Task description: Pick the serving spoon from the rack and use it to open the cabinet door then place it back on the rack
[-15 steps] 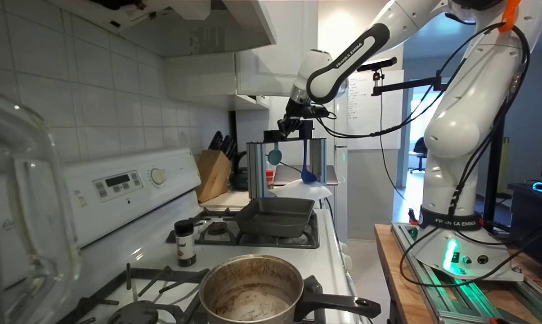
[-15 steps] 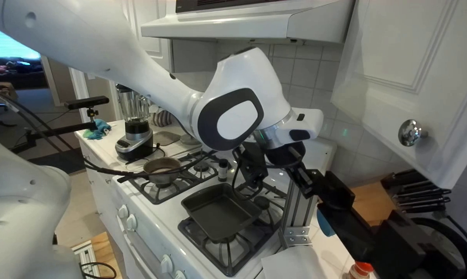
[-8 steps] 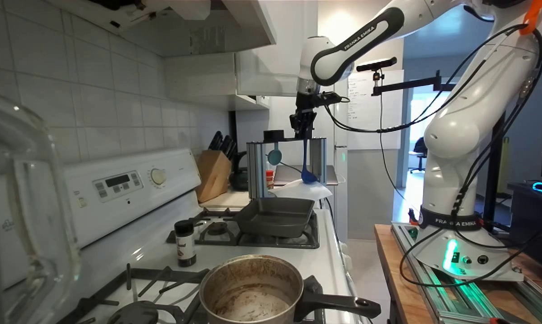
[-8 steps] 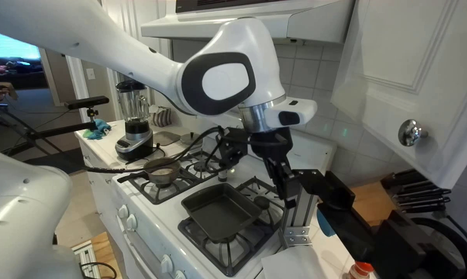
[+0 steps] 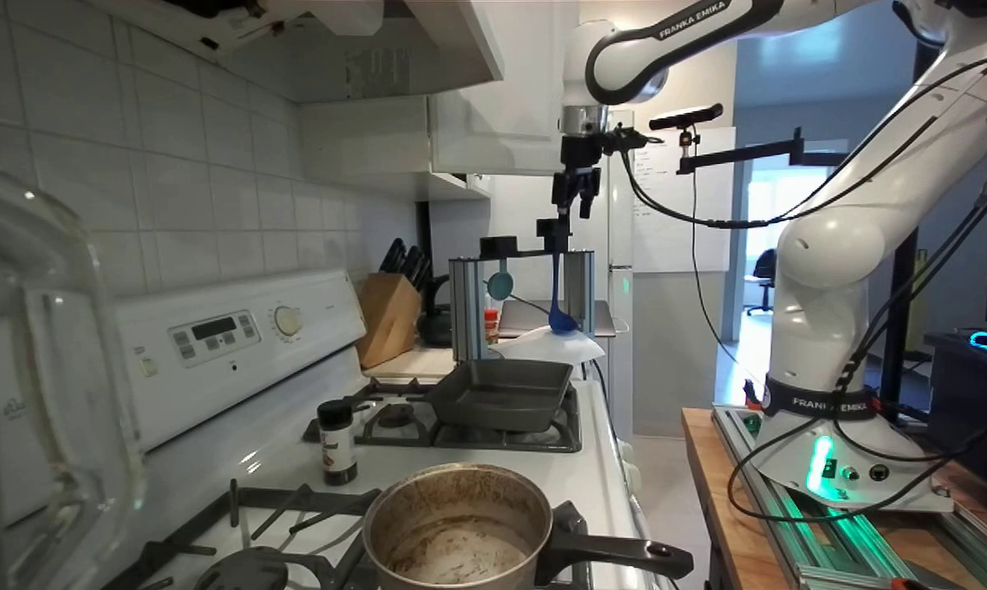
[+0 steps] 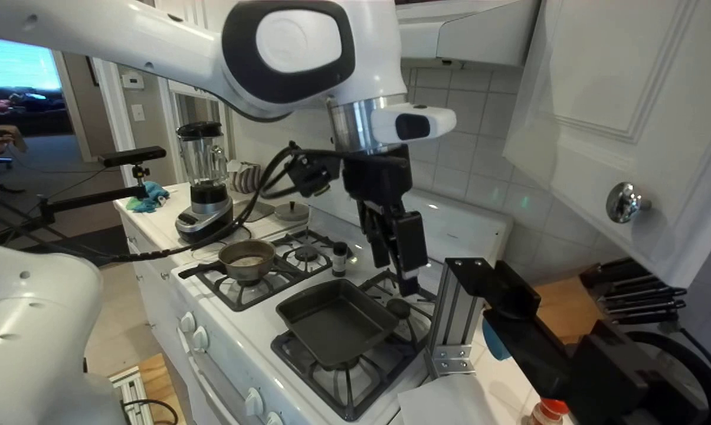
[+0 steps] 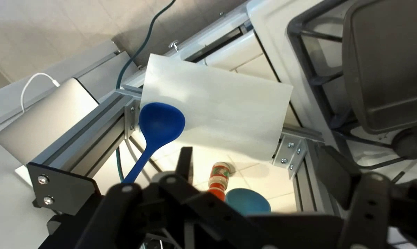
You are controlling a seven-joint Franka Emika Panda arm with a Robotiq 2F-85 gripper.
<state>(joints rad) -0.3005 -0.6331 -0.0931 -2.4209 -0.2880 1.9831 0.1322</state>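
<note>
My gripper (image 5: 573, 209) hangs above the rack (image 5: 579, 287), pointing down. In the wrist view its fingers (image 7: 184, 160) stand wide apart with nothing between them. A dark blue spoon (image 5: 556, 303) hangs bowl-down from the rack, to the left in the wrist view (image 7: 161, 121). Its handle's top is hidden in a black holder. A teal spoon (image 5: 500, 285) hangs further toward the wall. Which of them is the serving spoon I cannot tell. The cabinet door (image 6: 603, 77), white with a chrome knob (image 6: 623, 202), fills the upper right of an exterior view; how it stands is unclear.
Beside the rack, a dark baking pan (image 6: 337, 321) sits on the stove, with a pot (image 5: 460, 533) and spice jar (image 5: 337, 442) further along. A knife block (image 5: 389, 319) stands by the wall. Under the rack lie a white sheet (image 7: 211, 103) and a red-capped bottle (image 7: 218, 176).
My gripper has swung upright, shifted away from the wall and risen above the rack's holders. Its fingers, close together before, have spread. The spoons hang as they did.
</note>
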